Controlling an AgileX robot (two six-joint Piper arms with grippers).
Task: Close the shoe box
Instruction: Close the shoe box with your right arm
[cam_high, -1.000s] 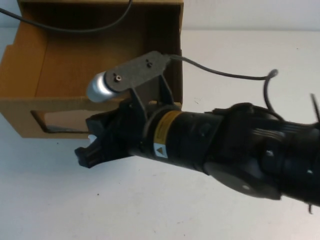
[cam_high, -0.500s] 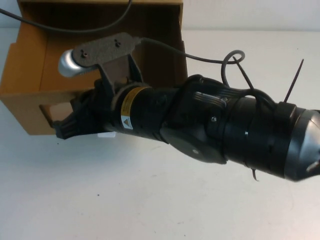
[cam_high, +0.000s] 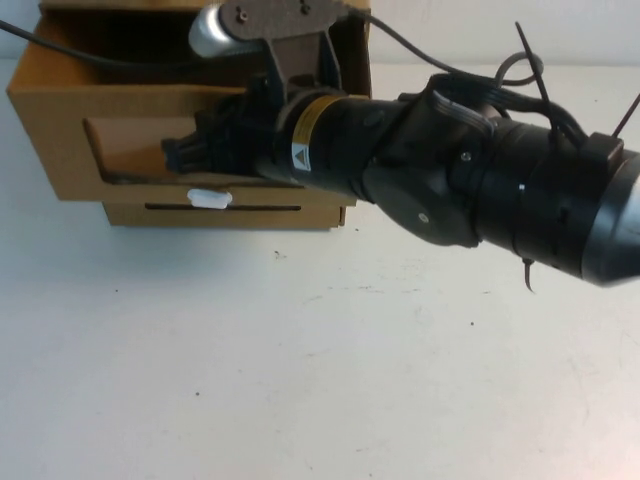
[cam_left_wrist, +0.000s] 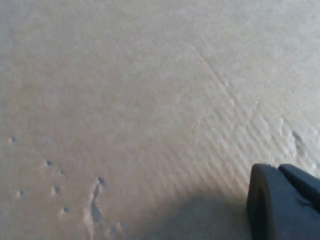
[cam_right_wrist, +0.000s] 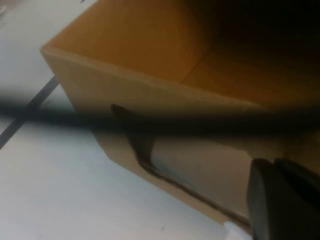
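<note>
The shoe box (cam_high: 60, 120) is brown cardboard at the table's far left. Its drawer front has a dark window (cam_high: 125, 150) with a small white pull tab (cam_high: 210, 198) under it. My right gripper (cam_high: 182, 155) reaches in from the right, shut and empty, and presses against the drawer front at the window. The right wrist view shows the front's window edge (cam_right_wrist: 145, 150) and the open drawer's inner wall (cam_right_wrist: 150, 45), with the right gripper (cam_right_wrist: 285, 205) close to the front. My left gripper (cam_left_wrist: 285, 205) is shut against plain cardboard (cam_left_wrist: 125, 100); it is out of the high view.
A second cardboard front (cam_high: 320, 215) with a dark slit sits under the drawer front. A black cable (cam_high: 60, 50) crosses the open top of the box. The right arm (cam_high: 480, 170) spans the upper right. White table (cam_high: 300, 380) lies in front.
My right gripper has moved away from me with the drawer front against it. The drawer has slid back into the box, and the lower cardboard front now shows beneath it.
</note>
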